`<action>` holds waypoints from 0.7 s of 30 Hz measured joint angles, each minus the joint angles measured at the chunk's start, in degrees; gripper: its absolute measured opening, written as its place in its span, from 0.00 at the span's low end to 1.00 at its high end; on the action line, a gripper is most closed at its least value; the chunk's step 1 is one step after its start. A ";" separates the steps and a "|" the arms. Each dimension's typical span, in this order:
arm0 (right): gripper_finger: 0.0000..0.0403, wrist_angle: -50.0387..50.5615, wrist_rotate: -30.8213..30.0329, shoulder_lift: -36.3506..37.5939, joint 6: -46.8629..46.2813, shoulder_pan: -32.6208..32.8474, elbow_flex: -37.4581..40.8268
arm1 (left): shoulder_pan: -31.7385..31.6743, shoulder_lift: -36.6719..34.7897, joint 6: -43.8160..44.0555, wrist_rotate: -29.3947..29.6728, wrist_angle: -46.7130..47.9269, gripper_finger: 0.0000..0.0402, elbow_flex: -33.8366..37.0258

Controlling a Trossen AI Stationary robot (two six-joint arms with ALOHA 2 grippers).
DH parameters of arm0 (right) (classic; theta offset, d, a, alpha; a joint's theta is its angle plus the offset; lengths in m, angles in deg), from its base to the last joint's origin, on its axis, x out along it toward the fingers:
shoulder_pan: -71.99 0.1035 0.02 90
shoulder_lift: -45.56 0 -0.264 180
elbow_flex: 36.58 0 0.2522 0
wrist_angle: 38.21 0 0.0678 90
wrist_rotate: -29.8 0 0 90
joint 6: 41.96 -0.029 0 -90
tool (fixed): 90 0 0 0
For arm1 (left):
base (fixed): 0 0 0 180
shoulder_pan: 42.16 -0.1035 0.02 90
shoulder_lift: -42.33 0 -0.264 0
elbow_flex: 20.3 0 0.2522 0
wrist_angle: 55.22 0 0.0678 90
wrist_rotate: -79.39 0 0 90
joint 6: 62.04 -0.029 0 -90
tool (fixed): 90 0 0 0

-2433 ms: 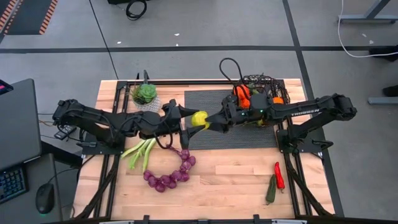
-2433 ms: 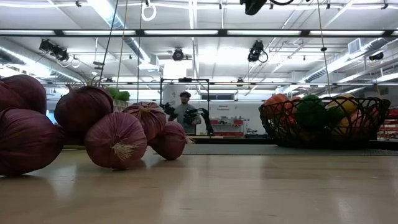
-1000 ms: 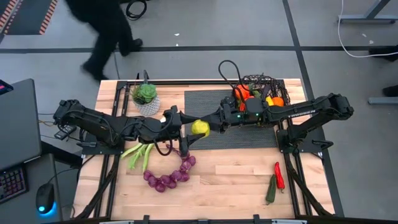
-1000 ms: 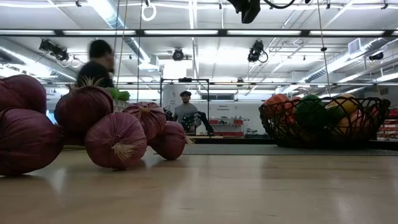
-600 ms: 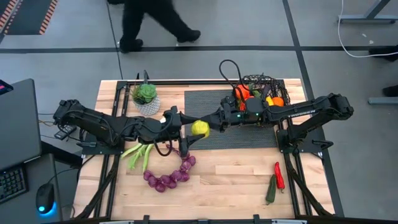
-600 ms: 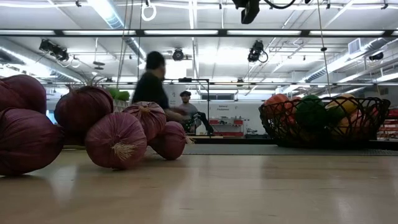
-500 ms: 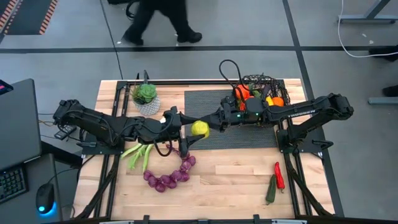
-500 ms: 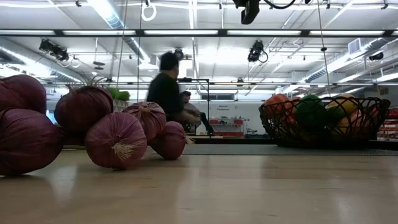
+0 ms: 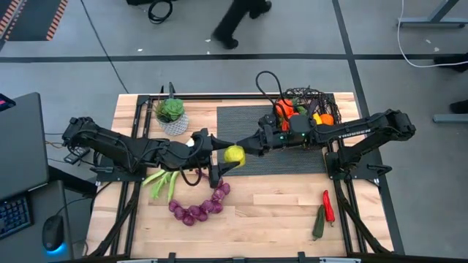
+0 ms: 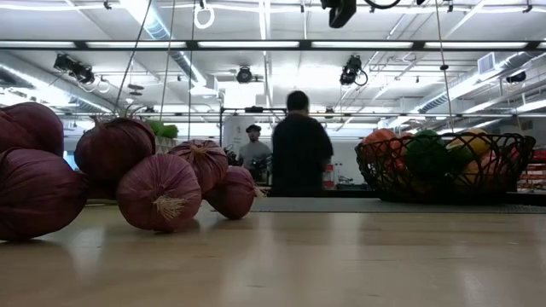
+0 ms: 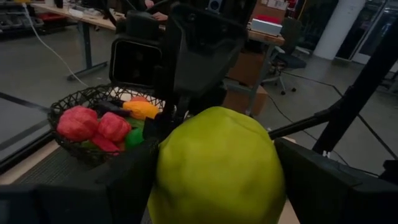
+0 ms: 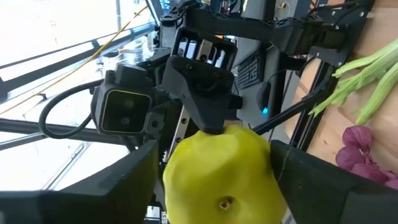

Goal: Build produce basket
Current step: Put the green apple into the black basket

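1. The basket (image 9: 306, 108) sits at upper right of the high view, part-filled with produce.
2. A yellow-green fruit (image 9: 234, 154) hangs mid-frame, between both grippers.
3. The left gripper (image 9: 224, 155) and right gripper (image 9: 243, 145) each pinch the fruit from opposite sides.
4. Judged best: the left fingers should spread only once the right grip is firm, then back straight away.
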 joint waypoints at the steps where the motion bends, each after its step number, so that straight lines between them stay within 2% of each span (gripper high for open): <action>1: 0.80 -0.06 -0.04 0.00 -0.04 0.00 0.00 | 0.00 0.00 0.00 0.04 0.02 0.78 0.00; 9: 0.98 0.04 1.84 0.16 -0.09 0.01 0.00 | 0.00 0.00 0.36 0.47 -0.14 0.79 0.09; 15: 0.98 0.09 4.31 0.16 -0.33 0.17 0.00 | -0.09 -0.04 1.31 0.54 -0.25 0.79 0.09; 21: 0.98 0.01 3.11 0.12 -0.65 0.50 0.00 | -0.15 -0.07 1.56 0.78 -0.07 0.79 0.02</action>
